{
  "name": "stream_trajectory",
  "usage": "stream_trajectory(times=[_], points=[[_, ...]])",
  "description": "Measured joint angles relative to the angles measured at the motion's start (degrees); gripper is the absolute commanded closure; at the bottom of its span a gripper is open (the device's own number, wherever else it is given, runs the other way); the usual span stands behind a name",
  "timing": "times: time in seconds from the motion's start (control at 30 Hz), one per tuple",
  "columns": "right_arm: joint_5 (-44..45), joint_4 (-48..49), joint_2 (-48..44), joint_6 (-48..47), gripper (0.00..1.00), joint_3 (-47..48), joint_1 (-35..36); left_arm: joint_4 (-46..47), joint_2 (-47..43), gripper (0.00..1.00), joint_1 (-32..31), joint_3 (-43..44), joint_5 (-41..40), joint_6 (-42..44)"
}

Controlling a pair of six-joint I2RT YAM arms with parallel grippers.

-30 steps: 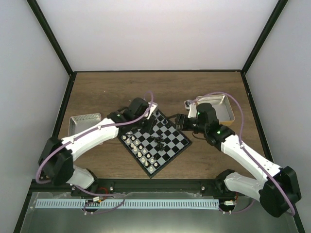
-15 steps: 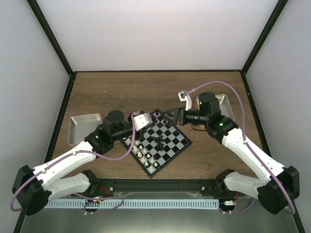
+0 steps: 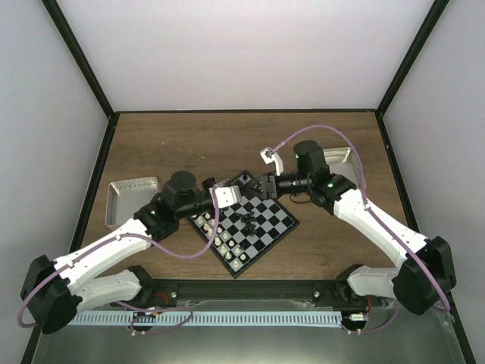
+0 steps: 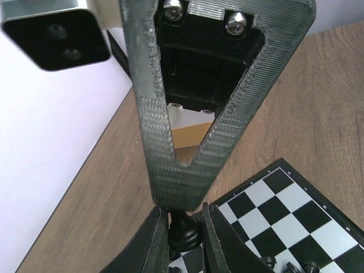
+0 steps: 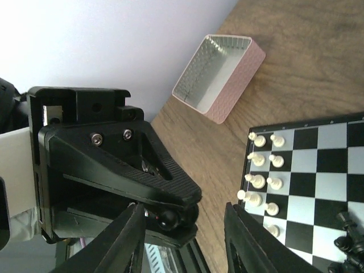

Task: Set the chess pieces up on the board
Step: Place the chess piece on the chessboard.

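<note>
The board [image 3: 274,218] lies diamond-wise in front of both arms. A double row of white chess pieces [image 3: 220,236] lines its lower-left edge, and a few black pieces [image 3: 248,220] stand near its middle. My left gripper [image 3: 242,192] hovers at the board's top corner, shut on a black chess piece [image 4: 183,230]. My right gripper [image 3: 258,186] faces it tip to tip. In the right wrist view the right gripper [image 5: 186,242] is open, with that black piece [image 5: 169,216] and the left fingertips between its fingers, closer to the left one.
A pink-rimmed metal tray [image 3: 127,194] sits left of the board and shows again as the tray [image 5: 219,77] in the right wrist view. A second tray [image 3: 345,161] lies behind the right arm. Bare wood surrounds the board; enclosure walls rise on three sides.
The left arm swung its elbow outward and drew its gripper to the board's top corner, piece still held. The right gripper moved left to meet it, and its jaws have narrowed.
</note>
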Motion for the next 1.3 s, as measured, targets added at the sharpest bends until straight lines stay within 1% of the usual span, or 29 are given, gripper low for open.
stream_trajectory(times=[0.17, 0.37, 0.4, 0.47, 0.5, 0.57, 0.6, 0.67, 0.73, 0.8, 0.87, 0.9, 1.03, 1.07, 1.1, 1.17, 1.23, 1.3], points=[[0.33, -0.5, 1.11, -0.66, 0.76, 0.02, 1.14, -2.82, 1.55, 0.96, -0.04, 1.14, 0.39, 2.08], [1.25, -0.72, 1.95, -0.48, 0.97, 0.15, 1.38, -4.68, 1.84, 0.96, -0.02, 1.49, 0.07, 3.23], [1.38, -0.9, 2.03, -0.63, 0.99, 0.17, 1.38, -5.03, 1.9, 0.96, 0.0, 1.49, -0.11, 3.34], [1.62, -1.25, 2.23, -0.24, 0.99, 0.15, 1.38, -5.31, 2.08, 0.95, -0.02, 1.49, -0.37, 3.37], [1.75, -1.29, 2.29, -0.24, 0.99, 0.15, 1.38, -5.38, 2.19, 0.93, -0.02, 1.53, -0.48, 3.37], [1.84, -1.25, 2.29, -0.26, 0.99, 0.15, 1.38, -5.42, 2.23, 0.83, -0.02, 1.62, -0.63, 3.37], [1.92, -1.16, 2.29, -0.24, 0.99, 0.15, 1.38, -5.42, 2.23, 0.76, -0.02, 1.66, -0.72, 3.34], [2.25, -0.85, 2.29, -0.07, 0.99, 0.15, 1.4, -5.38, 2.23, 0.6, -0.02, 1.68, -1.07, 2.97], [2.89, -0.5, 2.25, 0.17, 0.99, 0.15, 1.44, -5.29, 2.23, 0.49, -0.04, 1.68, -1.68, 2.32], [4.5, -0.13, 2.14, 0.39, 0.99, 0.15, 1.55, -4.96, 2.23, 0.43, -0.09, 1.68, -2.93, 1.27], [7.17, 0.04, 2.03, 0.39, 0.99, 0.15, 1.66, -4.59, 2.1, 0.39, -0.09, 1.68, -4.66, 0.04], [8.92, 0.02, 2.03, 0.37, 0.99, 0.15, 1.7, -4.5, 2.03, 0.36, -0.09, 1.68, -5.25, -0.42], [18.25, -0.07, 2.51, -0.31, 0.99, 0.13, 2.43, -4.5, 0.33, 0.25, -0.17, 1.68, -10.45, -5.22], [21.31, -0.09, 2.97, -0.57, 0.99, 0.13, 2.99, -4.52, -0.42, 0.19, -0.2, 1.68, -12.09, -6.84], [24.2, -0.13, 3.65, -0.79, 0.99, 0.13, 3.63, -4.5, -1.25, 0.16, -0.17, 1.68, -13.7, -8.5], [29.83, -0.26, 5.42, -1.25, 0.99, 0.13, 4.96, -4.74, -3.43, 0.13, -0.2, 1.75, -18.4, -14.71], [34.58, -0.24, 7.39, -1.62, 0.99, 0.09, 6.05, -7.13, -4.96, 0.01, -0.17, 3.1, -23.67, -21.84], [38.95, -0.11, 9.35, -1.92, 0.99, -0.09, 7.08, -10.62, -5.35, 0.0, -0.13, 5.95, -27.41, -28.0]])
